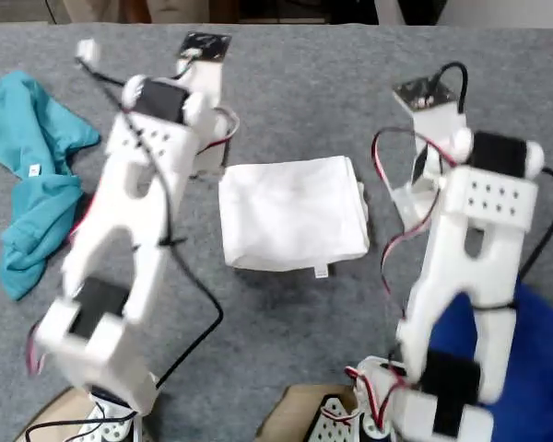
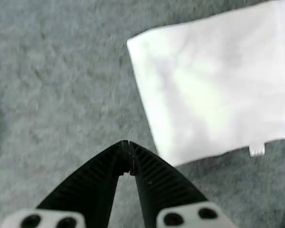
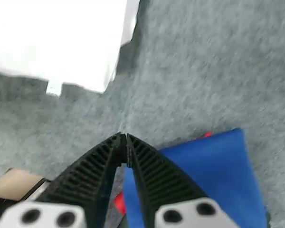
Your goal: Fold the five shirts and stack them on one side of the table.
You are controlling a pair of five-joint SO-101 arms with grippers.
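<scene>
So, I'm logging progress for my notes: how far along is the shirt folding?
Done: the white shirt lies folded in the middle of the table, and a blue shirt lies flat by the right gripper with red showing under it. In hand: nothing; it and the left gripper are shut and empty. Left: the teal shirt is crumpled, and the white one is not on a stack.

light: bright, even, perhaps overhead | glare: white shirt [image 1: 295, 212] washed out | shadows: soft, along its edge
</scene>
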